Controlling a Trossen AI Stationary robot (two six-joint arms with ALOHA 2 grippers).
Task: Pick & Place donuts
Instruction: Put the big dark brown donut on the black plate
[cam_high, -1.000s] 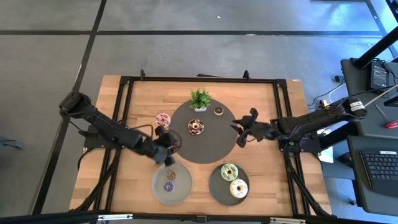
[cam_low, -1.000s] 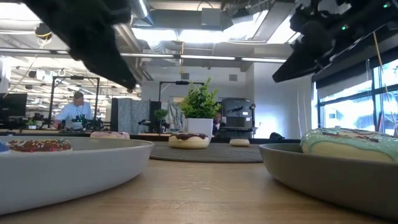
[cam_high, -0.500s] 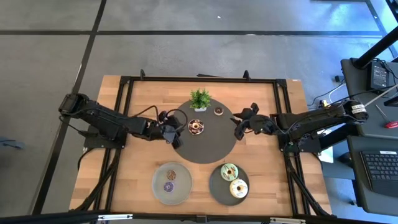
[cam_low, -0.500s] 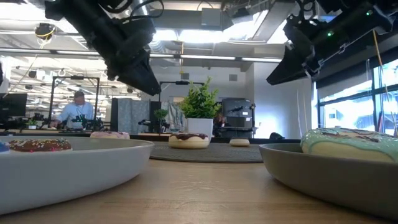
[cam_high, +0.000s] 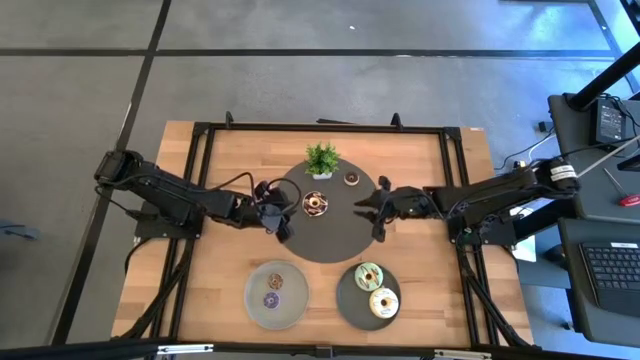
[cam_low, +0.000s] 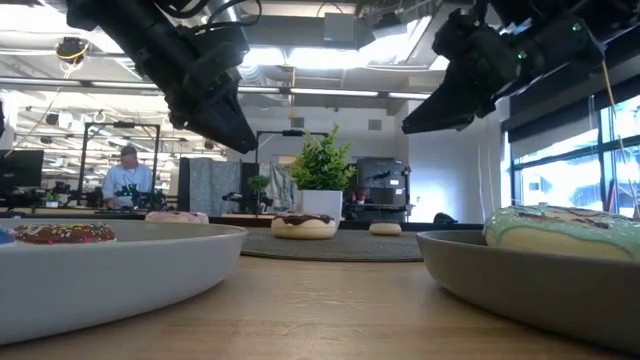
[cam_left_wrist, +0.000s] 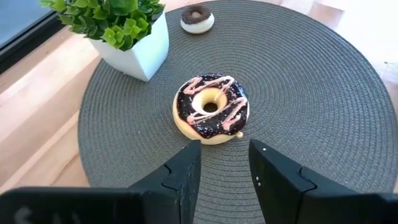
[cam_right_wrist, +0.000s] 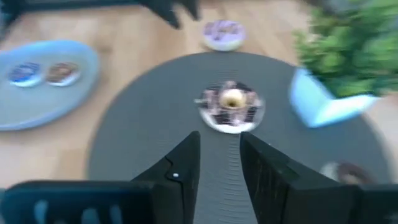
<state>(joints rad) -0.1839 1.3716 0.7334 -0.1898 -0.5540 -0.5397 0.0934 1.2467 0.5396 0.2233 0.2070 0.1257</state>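
Left arm reaches in from the table's left side, low and stretched toward the centre. Left gripper (cam_high: 281, 205) held above the surface, wrist tilted downward; fingers (cam_left_wrist: 185, 171) parted with a narrow gap, nothing between them.

Right arm comes in from the table's right side, extended toward the centre, elbow out by the edge. Right gripper (cam_high: 372, 207) raised off the surface, pointing at the left gripper across a short gap; fingers (cam_right_wrist: 181, 163) apart, nothing held. The two grippers face each other, not touching.
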